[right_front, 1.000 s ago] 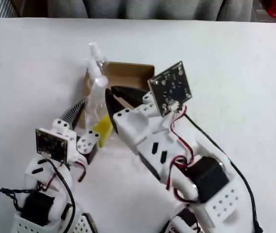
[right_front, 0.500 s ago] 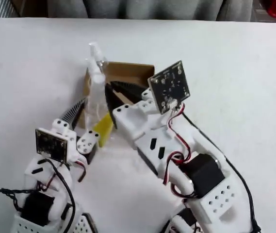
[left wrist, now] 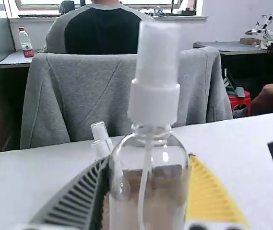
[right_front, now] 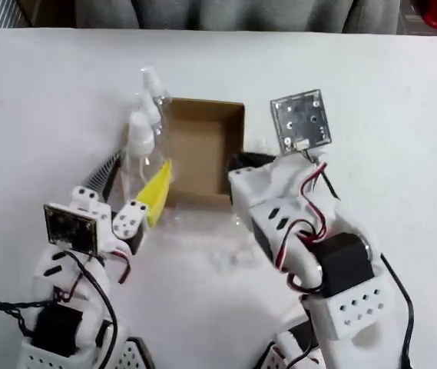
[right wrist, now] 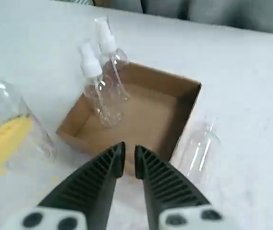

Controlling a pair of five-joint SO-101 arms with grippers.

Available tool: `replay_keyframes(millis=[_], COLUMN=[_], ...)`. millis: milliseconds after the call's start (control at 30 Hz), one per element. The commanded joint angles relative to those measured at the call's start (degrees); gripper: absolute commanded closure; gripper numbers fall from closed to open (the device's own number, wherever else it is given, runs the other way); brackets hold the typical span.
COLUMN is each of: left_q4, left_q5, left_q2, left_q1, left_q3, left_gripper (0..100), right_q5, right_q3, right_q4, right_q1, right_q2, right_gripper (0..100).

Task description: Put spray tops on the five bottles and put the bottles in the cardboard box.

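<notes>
My left gripper (right_front: 137, 171) is shut on a clear bottle (right_front: 141, 151) with a white spray top (left wrist: 153, 81), held upright just left of the cardboard box (right_front: 201, 182). In the left wrist view the bottle (left wrist: 148, 191) stands between the black finger (left wrist: 76, 203) and the yellow finger (left wrist: 212, 197). Two more topped bottles (right wrist: 103, 91) stand in the box's (right wrist: 184, 110) far left corner. A clear bottle without a top (right wrist: 198, 146) stands on the table beside the box. My right gripper (right wrist: 128, 152) hangs shut and empty over the box's right edge.
The white table (right_front: 372, 84) stretches bare to the right and behind the box. A chair with a grey jacket (left wrist: 78, 91) stands beyond the table's far edge. The right arm's body (right_front: 310, 254) covers the table near the box's right front corner.
The right gripper has left the held bottle's top, drawn back to the right and shut. The left arm has shifted slightly left with the bottle.
</notes>
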Motion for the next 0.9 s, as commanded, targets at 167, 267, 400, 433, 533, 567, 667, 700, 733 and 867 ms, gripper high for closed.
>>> replay_keyframes(millis=[167,267,400,433,533,567,667,700,733,867], left_q4=[-6.5,-9.3,-10.4,-10.1,-10.0,-10.0,-10.1,-10.3,-10.3,-10.0], left_q5=[10.3,10.4,10.5,10.5,10.5,10.5,10.5,10.5,10.5,10.5], left_q2=[3.3,10.8,20.6,22.1,23.6,23.5,23.6,23.7,23.8,23.6], left_q1=[-5.6,-5.6,-5.7,-5.7,-5.6,-5.4,-5.2,-5.2,-5.2,-5.4], left_q3=[-1.1,-2.9,-7.6,-8.6,-10.2,-10.4,-10.5,-10.5,-10.5,-10.5], left_gripper=[98,98,98,98,98,98,98,98,98,98], right_q5=[0.5,0.4,0.3,0.3,0.4,0.5,0.6,0.6,0.6,0.6], right_q3=[3.3,5.5,9.1,10.4,14.2,15.4,19.6,21.1,22.7,29.2], right_q4=[4.4,2.5,-3.2,-5.1,-9.8,-11.3,-17.5,-20.0,-22.4,-33.3], right_q1=[-7.8,-12.2,-16.9,-17.9,-20.1,-20.8,-22.8,-23.4,-24.1,-26.2], right_q2=[-0.6,-0.6,-0.6,-0.6,-0.6,-0.6,-0.6,-0.6,-0.6,-0.6], right_gripper=[98.4,98.4,98.4,98.4,98.4,98.4,98.4,98.4,98.4,98.4])
